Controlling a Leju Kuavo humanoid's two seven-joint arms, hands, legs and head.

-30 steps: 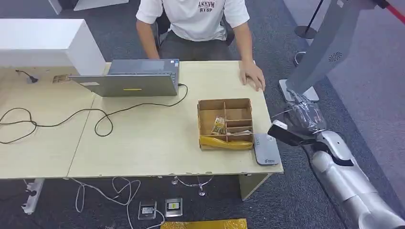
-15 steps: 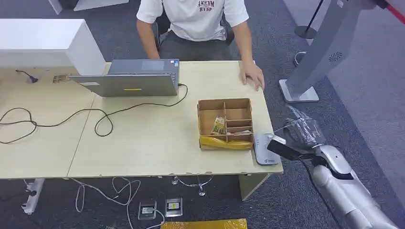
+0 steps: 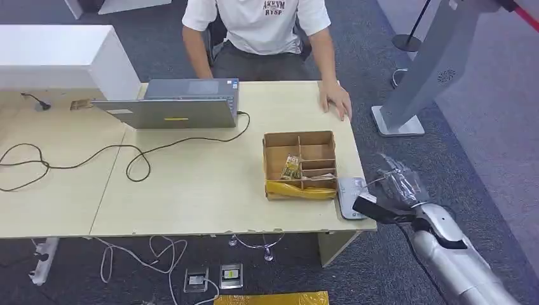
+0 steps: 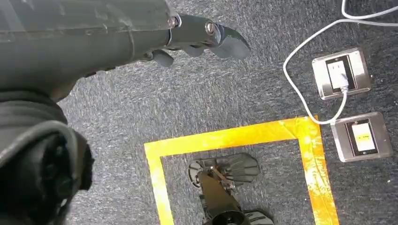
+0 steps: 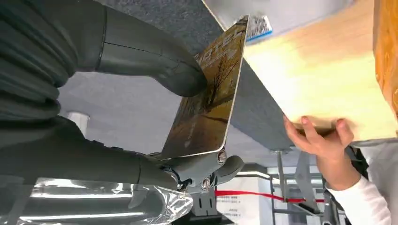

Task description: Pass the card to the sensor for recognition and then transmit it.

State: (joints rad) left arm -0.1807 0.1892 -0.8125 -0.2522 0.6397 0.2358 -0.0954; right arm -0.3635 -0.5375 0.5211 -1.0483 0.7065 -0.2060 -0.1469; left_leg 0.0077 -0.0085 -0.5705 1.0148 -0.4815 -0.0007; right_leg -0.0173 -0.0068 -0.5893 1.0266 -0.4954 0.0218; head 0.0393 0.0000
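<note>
My right hand (image 3: pixel 399 184), wrapped in clear plastic, hovers off the table's front right corner. It pinches a card (image 3: pixel 374 208) that looks like a thin pale line from above. The card's tip is at the far right corner of the grey flat sensor (image 3: pixel 349 192) on the table. In the right wrist view the card (image 5: pixel 209 93) has a yellow-brown picture and sits between the thumb and the fingers (image 5: pixel 202 168). My left hand (image 4: pixel 197 37) hangs over the carpet and holds nothing.
A cardboard box (image 3: pixel 300 162) with compartments stands just left of the sensor. A person sits behind the table (image 3: pixel 191 190), one hand (image 3: pixel 335 101) resting on it. A laptop (image 3: pixel 171 105) and cables lie at the left. A grey stand (image 3: pixel 419 70) rises at the right.
My right hand has carried the card down and to the left, from beside the table edge to the sensor's far right corner. The person's hand has stayed put.
</note>
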